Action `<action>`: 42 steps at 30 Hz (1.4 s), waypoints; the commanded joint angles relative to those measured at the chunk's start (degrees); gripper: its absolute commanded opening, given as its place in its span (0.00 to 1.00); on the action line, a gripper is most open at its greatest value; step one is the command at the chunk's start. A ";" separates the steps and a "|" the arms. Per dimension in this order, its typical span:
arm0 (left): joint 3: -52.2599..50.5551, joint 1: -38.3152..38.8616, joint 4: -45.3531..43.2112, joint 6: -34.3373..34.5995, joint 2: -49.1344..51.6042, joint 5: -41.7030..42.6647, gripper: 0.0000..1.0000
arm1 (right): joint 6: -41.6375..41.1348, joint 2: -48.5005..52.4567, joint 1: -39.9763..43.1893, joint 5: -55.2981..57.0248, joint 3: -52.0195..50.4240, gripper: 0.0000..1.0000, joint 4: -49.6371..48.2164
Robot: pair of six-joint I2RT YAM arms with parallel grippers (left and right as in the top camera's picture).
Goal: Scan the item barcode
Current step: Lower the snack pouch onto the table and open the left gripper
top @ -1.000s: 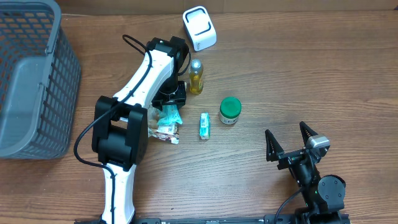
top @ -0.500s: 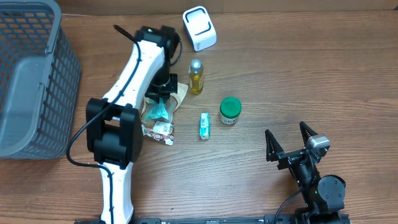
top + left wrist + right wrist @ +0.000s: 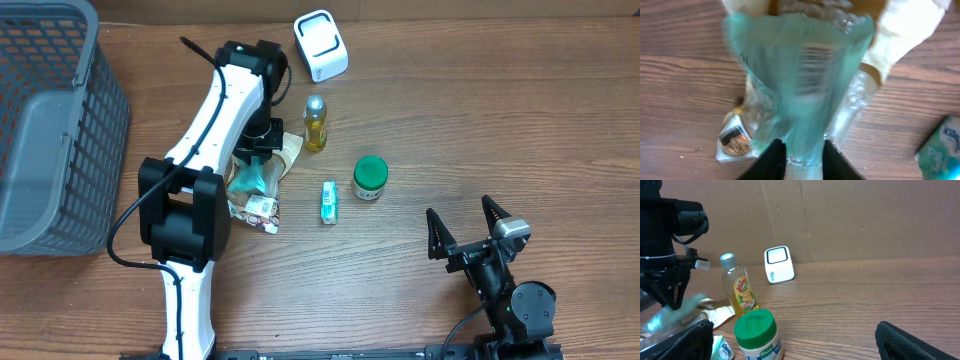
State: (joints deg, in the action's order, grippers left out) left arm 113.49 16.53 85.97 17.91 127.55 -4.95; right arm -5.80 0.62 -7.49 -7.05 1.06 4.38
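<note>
- While the left claw (image 3: pixel 801 150) has its dark fingers pinched on one end of the teal packet (image 3: pixel 800 75), that crinkly see-through plastic fans out blurry over the wood-grain counter (image 3: pixel 680 75), with its striped barcode patch facing the wrist cam.
- Packet sits left of the slim yellow bottle (image 3: pixel 315 124), over a tan paper wrapper (image 3: pixel 291 150) and a small glossy snack pouch (image 3: pixel 258 210).
- Left arm is stretched long from the near edge. Its far joint is just beside the rounded white scanner cube (image 3: pixel 320 44), and the claw is folded back down onto the packet.
- Right claw (image 3: pixel 459 210) is held well above the counter near the front edge, black fingers spread wide apart.
- Squat green-lidded jar (image 3: pixel 370 178) stands nearby.
</note>
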 commanded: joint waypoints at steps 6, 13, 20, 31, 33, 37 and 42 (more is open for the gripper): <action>-0.46 0.07 1.01 -1.20 0.28 3.78 0.45 | -0.20 -0.46 0.22 0.52 -0.61 1.00 -0.17; -1.07 -2.36 0.96 -0.87 0.28 11.67 0.24 | -0.20 -0.46 0.22 0.55 -0.61 1.00 -0.17; -5.20 -2.84 -3.72 1.62 0.61 11.41 0.22 | -0.20 -0.46 0.22 0.52 -0.61 1.00 -0.17; -15.61 -4.59 -9.73 2.89 0.61 5.25 0.29 | -0.20 -0.46 0.22 0.52 -0.61 1.00 -0.17; -16.00 -4.70 -9.75 2.86 0.61 5.25 0.34 | -0.20 -0.46 0.22 0.52 -0.61 1.00 -0.17; -14.69 -4.70 -8.52 1.31 0.59 7.45 0.40 | -0.20 -0.46 0.22 0.52 -0.61 1.00 -0.17; -8.87 -4.74 -4.63 1.36 0.04 7.52 0.43 | -0.20 -0.46 0.22 0.52 -0.61 1.00 -0.17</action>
State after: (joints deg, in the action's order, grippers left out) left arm 101.03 12.58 79.99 19.51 126.43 3.25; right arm -5.80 0.62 -7.49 -7.05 1.06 4.38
